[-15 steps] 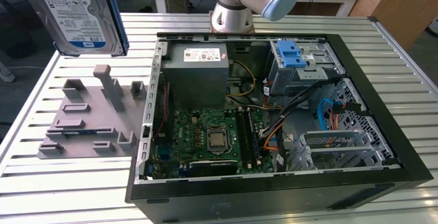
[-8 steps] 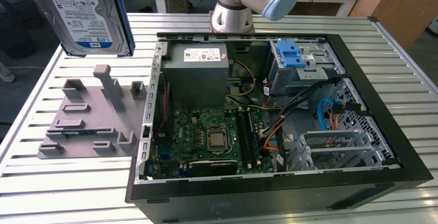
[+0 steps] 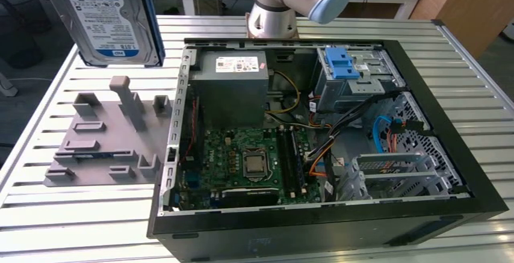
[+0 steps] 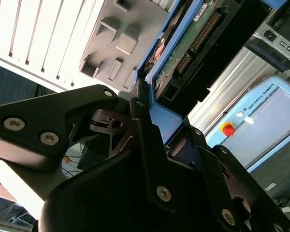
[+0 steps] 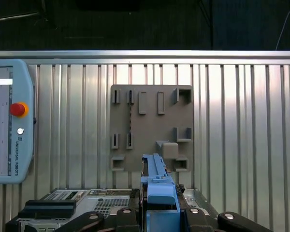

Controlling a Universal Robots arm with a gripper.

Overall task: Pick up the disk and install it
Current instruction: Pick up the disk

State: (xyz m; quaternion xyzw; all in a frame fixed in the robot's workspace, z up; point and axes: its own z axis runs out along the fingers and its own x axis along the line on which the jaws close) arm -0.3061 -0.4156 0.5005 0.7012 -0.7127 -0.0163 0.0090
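Your gripper [image 5: 159, 205] is clamped tight on the disk [image 3: 106, 17], holding it by its blue edge; the disk hangs high, outside the computer case [image 3: 321, 227] on the exterior view's left; such a narrow hold may let it tilt or slip, and it could then snag the case wall or the cables [image 3: 376, 132] inside.

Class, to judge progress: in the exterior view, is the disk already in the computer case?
No: the disk is up in the air, outside the case.

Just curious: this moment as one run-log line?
gripper: shut on disk | disk: in air, clear of grey plate | computer case: open
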